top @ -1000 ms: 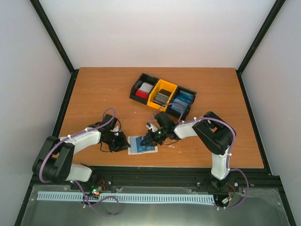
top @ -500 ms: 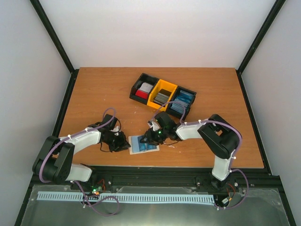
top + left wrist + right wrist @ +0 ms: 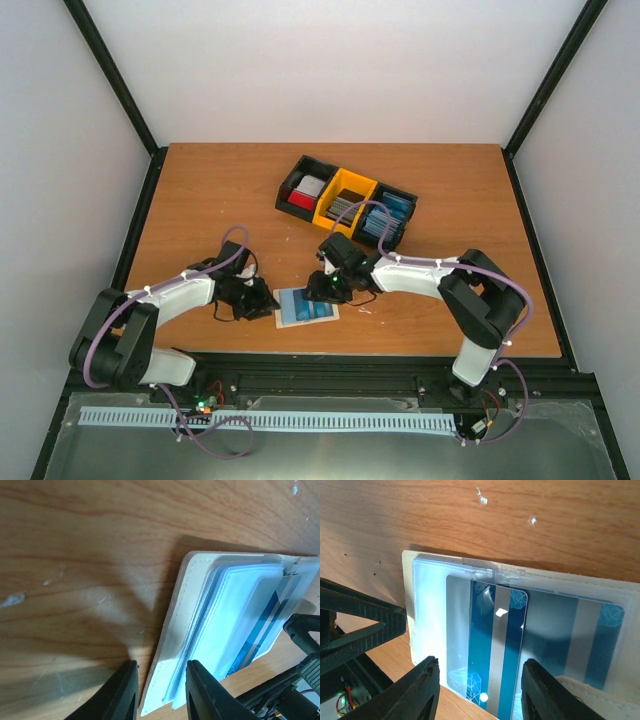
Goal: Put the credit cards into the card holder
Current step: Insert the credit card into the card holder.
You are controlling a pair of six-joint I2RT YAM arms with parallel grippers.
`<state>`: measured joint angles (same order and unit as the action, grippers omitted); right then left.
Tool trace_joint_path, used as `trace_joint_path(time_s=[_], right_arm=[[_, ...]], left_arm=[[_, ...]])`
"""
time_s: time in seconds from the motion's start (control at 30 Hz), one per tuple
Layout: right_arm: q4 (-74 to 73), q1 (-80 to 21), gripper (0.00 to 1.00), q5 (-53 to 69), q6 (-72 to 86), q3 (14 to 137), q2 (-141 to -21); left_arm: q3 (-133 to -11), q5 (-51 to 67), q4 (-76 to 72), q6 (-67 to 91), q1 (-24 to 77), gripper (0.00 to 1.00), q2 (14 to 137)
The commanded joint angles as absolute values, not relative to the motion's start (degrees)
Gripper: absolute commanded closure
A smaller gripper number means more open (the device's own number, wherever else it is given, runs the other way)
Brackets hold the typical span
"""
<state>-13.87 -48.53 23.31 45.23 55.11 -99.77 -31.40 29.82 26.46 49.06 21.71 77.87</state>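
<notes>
Holder [image 3: 306, 306] lies open and flat on the worktop [image 3: 200, 200] near its front edge, between the two grippers. A blue card [image 3: 497, 650] with silver stripes lies against its clear sleeves; how far it is inserted cannot be told. Left arm is folded low, forearm angled right; left gripper [image 3: 159, 667] is at the holder's left edge, jaws slightly apart and straddling its corner. Right arm extends left from a raised elbow; right gripper [image 3: 480, 667] points down over the card, jaws wide apart, one either side of it
</notes>
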Motion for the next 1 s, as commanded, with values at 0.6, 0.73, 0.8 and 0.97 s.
trace_joint_path(time_s=[0.6, 0.73, 0.8, 0.97], right_arm=[[-16.1, -55.7, 0.54, 16.6, 48.3, 58.9, -104.8], [-11.8, -55.7, 0.54, 18.2, 49.3, 57.8, -105.0], [-10.7, -55.7, 0.54, 18.7, 49.4, 57.8, -105.2], [-8.2, -55.7, 0.54, 20.2, 49.5, 57.8, -105.7]], left_arm=[[-28.0, 29.9, 21.8, 44.5, 22.0, 0.79, 77.7], [-27.6, 30.2, 21.3, 44.3, 21.9, 0.79, 77.9], [-27.4, 30.4, 21.2, 44.1, 22.0, 0.79, 77.9], [-27.1, 30.3, 21.0, 44.2, 22.0, 0.80, 77.8]])
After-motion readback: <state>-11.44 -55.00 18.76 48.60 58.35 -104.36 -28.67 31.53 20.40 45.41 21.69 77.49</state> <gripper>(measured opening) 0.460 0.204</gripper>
